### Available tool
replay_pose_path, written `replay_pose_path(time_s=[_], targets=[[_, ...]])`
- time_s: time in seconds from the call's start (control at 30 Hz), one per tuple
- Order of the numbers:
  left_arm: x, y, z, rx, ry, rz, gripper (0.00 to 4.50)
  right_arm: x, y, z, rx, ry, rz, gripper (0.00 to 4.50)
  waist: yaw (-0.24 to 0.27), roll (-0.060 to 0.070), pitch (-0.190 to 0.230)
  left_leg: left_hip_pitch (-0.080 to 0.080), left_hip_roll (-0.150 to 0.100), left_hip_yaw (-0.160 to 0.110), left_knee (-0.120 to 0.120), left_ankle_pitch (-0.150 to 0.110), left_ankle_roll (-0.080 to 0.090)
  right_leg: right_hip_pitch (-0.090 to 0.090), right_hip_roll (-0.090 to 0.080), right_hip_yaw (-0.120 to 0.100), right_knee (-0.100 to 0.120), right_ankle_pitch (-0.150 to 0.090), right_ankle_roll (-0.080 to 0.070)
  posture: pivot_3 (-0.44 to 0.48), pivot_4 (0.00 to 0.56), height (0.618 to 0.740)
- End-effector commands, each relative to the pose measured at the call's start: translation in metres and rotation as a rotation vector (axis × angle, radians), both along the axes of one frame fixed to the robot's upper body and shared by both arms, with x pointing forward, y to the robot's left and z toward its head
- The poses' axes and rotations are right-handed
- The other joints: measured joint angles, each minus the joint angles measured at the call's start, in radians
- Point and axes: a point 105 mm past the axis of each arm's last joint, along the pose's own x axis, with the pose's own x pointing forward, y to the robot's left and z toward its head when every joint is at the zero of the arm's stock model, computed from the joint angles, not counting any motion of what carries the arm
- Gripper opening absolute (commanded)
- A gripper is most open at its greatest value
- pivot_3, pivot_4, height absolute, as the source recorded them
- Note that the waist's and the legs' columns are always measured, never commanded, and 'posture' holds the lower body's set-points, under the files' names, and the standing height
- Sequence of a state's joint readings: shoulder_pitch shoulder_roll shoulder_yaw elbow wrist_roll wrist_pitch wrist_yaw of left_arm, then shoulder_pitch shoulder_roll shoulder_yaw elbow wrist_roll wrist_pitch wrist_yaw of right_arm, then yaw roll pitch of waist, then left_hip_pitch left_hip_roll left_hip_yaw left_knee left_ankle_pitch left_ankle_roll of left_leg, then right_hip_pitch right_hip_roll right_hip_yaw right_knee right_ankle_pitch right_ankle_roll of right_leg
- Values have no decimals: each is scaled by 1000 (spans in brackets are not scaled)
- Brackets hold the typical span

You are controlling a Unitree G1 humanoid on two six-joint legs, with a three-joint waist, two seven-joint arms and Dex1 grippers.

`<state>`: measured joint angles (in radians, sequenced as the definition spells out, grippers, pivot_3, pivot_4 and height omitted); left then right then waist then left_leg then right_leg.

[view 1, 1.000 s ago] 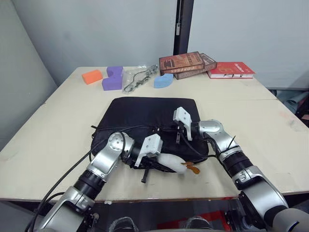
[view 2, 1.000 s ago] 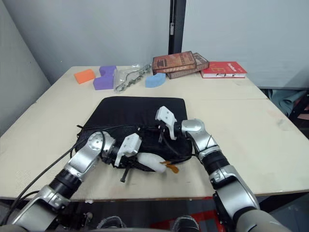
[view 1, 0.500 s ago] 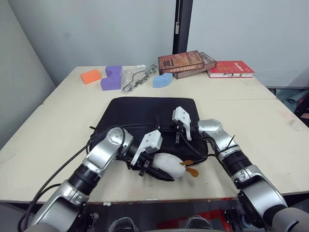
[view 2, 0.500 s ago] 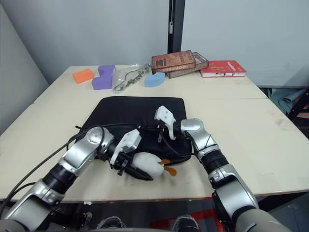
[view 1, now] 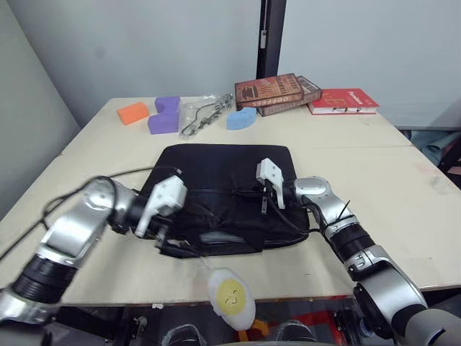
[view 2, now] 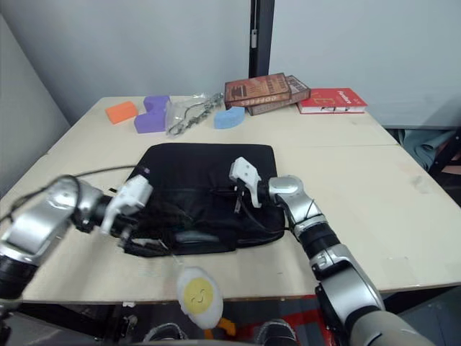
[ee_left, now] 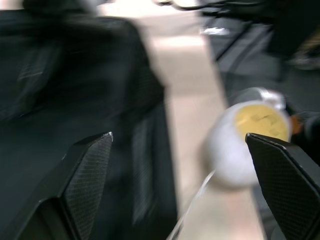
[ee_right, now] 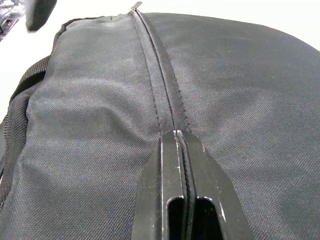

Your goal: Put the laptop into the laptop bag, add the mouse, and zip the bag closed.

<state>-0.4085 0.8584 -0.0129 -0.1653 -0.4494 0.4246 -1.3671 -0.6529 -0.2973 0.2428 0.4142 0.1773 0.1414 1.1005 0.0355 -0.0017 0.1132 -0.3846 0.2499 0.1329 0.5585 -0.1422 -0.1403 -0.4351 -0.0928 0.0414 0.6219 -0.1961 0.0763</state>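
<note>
**Right fingers down on the zipper line, egg toy hanging over the edge**

Your right gripper [ee_right: 176, 137] has its fingers pressed together, tips resting on the laptop bag [view 1: 223, 184] right at the zipper seam [ee_right: 155, 75], which runs away from the fingertips along the top of the bag. I'd guess they're placed there to work the zip, but I can't make out a pull tab between them, so whether they're pinching anything is anyone's guess. The seam ahead of the tips looks shut.

Your left gripper [ee_left: 180, 165] has its fingers spread wide and holds nothing. The bag's near corner lies just past one finger, and the bare counter [view 1: 101, 166] runs between the two. The white egg-shaped toy with the yellow face [view 1: 231, 298] sits beyond the other finger, over the counter's near edge, and looks to be tied to the bag by its string. That's not the mouse, so no harm to the task.

The bag lies flat on the counter between both grippers. I can't see the laptop or the mouse, so I can't tell if they're inside.
</note>
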Motion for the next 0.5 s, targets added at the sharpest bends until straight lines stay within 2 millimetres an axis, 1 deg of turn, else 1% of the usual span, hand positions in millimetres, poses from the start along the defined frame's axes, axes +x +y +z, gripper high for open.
replay_pose_path(time_s=[0.03, 0.1, 0.17, 0.2, 0.27, 0.33, 0.37, 0.43, 0.5], targets=[[26, 6, 6, -53, -101, 120, 4467, -7, 7, 19, 75, 42, 5, 0, 4, 1, 1, 0, 0, 0, 0, 0, 0, 0, 0, 0, 0, 0, 0, 0, 150, 734], [47, -1, 7, -133, -148, 196, 4467, -13, 8, 44, 130, 13, 18, 0, 6, 1, 3, -1, 0, 0, 0, 0, -1, 0, 0, 0, -2, 0, 0, 0, 150, 734], [60, -9, 4, -184, -176, 234, 4467, -22, 6, 62, 160, -3, 37, 0, 8, 1, 5, -9, 0, 0, 0, 1, -2, -5, 0, -1, -6, 1, 0, 0, 150, 734], [64, -14, 2, -199, -180, 240, 4226, -28, 5, 68, 166, 2, 51, 0, 9, 1, 5, -11, 0, -1, 0, 2, -3, -6, 0, -2, -7, 1, 1, 0, 150, 734], [75, -26, -2, -235, -182, 254, 3648, -40, 1, 76, 144, -15, 87, 0, 21, 0, 5, -15, 0, -3, 0, 6, 2, -7, 0, -5, -10, 3, 2, 0, 150, 734], [78, -34, -9, -238, -160, 243, 2943, -47, -2, 81, 123, -30, 100, 0, 32, -1, 5, -16, 0, -4, 0, 6, 1, -6, 0, -7, -11, 5, 7, 0, 150, 734], [80, -37, -17, -222, -151, 236, 2576, -52, -4, 83, 113, -36, 112, 0, 32, -1, 5, -16, 0, -4, 0, 5, 0, -6, 0, -7, -12, 5, 7, 0, 150, 734], [81, -41, -36, -184, -99, 221, 1833, -64, -9, 87, 71, -72, 159, 556, 40, -1, 6, -16, 0, -4, 0, 5, 0, -6, 0, -7, -12, 4, 6, 0, 150, 734], [81, -42, -46, -162, -73, 208, 1075, -73, -12, 87, 38, -86, 190, 1241, 44, -2, 6, -15, 0, -4, 1, 4, 1, -5, 0, -6, -12, 2, 3, 0, 150, 734]])
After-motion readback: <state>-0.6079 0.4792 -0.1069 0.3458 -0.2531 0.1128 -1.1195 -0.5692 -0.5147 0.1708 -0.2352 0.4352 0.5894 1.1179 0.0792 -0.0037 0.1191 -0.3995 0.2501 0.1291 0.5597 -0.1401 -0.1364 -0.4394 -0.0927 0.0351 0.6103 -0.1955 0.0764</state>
